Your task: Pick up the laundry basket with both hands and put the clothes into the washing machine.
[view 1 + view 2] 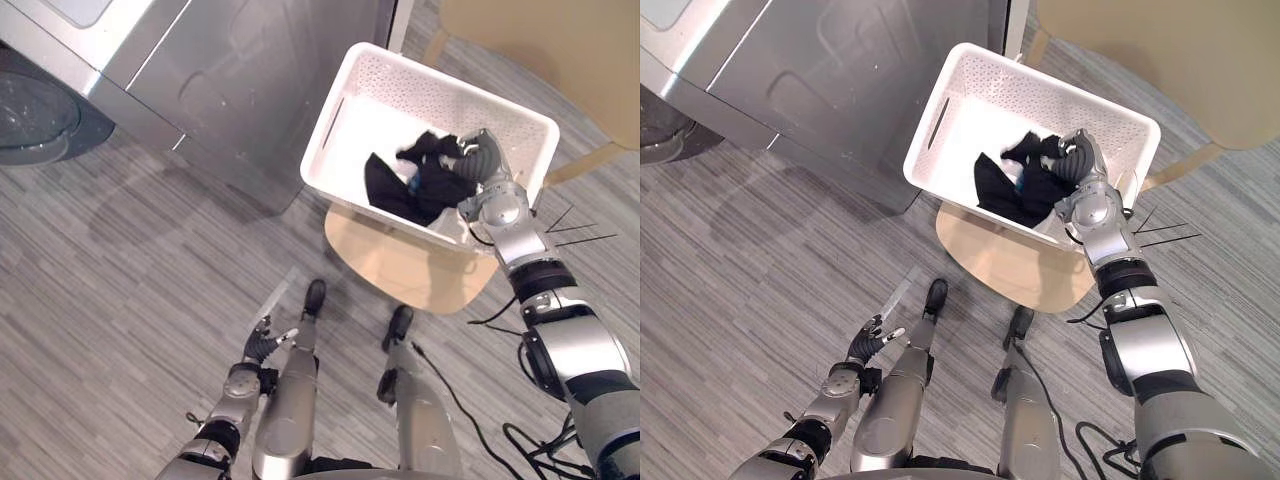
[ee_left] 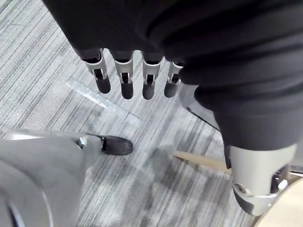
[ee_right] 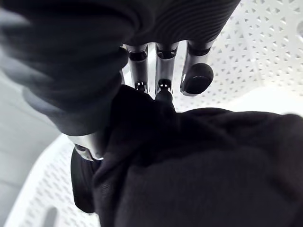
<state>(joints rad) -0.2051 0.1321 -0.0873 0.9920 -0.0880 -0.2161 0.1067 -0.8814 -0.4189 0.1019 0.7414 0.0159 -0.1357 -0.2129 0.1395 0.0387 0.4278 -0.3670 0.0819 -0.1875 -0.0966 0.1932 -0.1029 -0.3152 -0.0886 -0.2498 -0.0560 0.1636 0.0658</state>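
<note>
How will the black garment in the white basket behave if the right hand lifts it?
The black garment lies crumpled in folds, so it will likely hang floppy and drape below the right hand. It looks thin, so probably light. Cloth bunches against the fingers, so it may not slip.

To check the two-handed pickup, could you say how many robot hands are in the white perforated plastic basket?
1: the right hand, curled into the black clothes; the left hand hangs over the grey floor.

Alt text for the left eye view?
The right hand reaches into a white laundry basket, fingers curled on the black clothes inside. The basket sits on a light wooden seat beside the grey washing machine; the left hand hangs open at lower left.
</note>
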